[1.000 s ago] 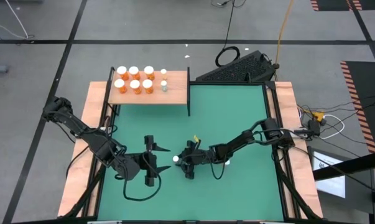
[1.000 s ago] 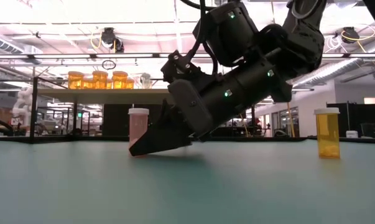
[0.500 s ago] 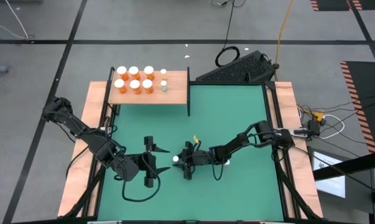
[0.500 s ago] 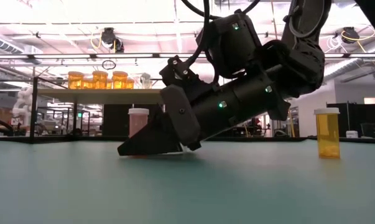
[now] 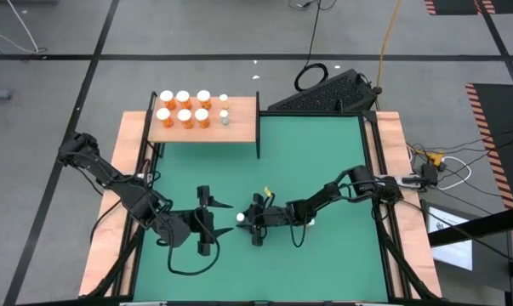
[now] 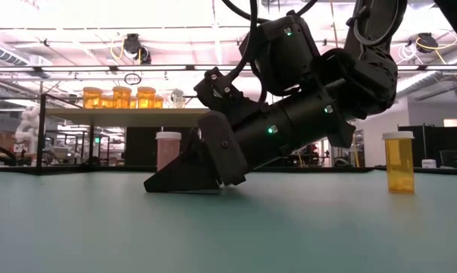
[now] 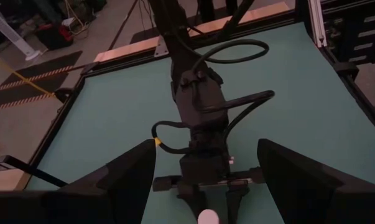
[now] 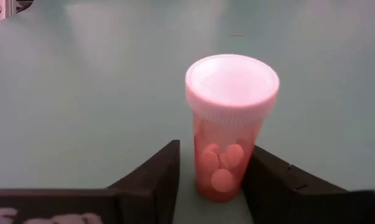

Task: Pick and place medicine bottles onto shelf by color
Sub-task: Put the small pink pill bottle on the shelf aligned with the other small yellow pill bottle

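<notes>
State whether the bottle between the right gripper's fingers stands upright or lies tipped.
Upright: the bottle stands on the green mat, its white cap on top, between the right gripper fingers.

On the shelf (image 5: pixel 207 129) stand six orange-bodied bottles with white caps (image 5: pixel 185 109), in two rows of three, and just beside them two much smaller bottles (image 5: pixel 224 109). Off the shelf, on the green mat (image 5: pixel 324 153), the low view shows two more bottles: one pinkish bottle (image 6: pixel 167 149) and one yellow-orange bottle (image 6: pixel 399 161). Two arms work over the mat, each with one pincer.
</notes>
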Robot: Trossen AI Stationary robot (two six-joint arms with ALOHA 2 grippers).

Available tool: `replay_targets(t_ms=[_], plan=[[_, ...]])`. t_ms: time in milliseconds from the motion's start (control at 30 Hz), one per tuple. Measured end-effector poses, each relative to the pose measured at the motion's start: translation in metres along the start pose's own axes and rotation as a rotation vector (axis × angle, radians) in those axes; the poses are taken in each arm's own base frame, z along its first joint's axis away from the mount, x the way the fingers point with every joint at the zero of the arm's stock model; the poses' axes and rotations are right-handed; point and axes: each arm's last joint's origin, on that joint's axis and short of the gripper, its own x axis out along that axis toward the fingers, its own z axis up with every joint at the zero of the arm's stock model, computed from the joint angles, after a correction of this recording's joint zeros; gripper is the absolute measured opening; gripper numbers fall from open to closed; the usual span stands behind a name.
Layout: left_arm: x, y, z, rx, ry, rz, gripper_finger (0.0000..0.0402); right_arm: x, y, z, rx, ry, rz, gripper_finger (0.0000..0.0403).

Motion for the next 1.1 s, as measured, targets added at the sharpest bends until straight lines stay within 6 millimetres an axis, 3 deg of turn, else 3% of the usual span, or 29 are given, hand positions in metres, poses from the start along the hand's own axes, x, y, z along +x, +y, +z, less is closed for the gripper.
replay_targets(t_ms=[267,567,800,1100], plan=[[0.0,0.0,0.0,-0.001,0.001,0.0,0.028,-0.004,-0.002,-0.01,-0.019,0.03,-0.022,0.0122],[0.0,0.0,0.0,-0.001,0.001,0.0,0.028,-0.019,-0.007,-0.026,0.008,-0.005,-0.04,0.0149],[0.0,0.0,0.0,0.006,0.001,0.0,0.028,-0.02,-0.008,-0.027,0.01,-0.017,-0.047,0.0153],[0.0,0.0,0.003,0.016,-0.024,-0.001,0.028,-0.02,-0.008,-0.027,0.012,-0.018,-0.053,0.0123]])
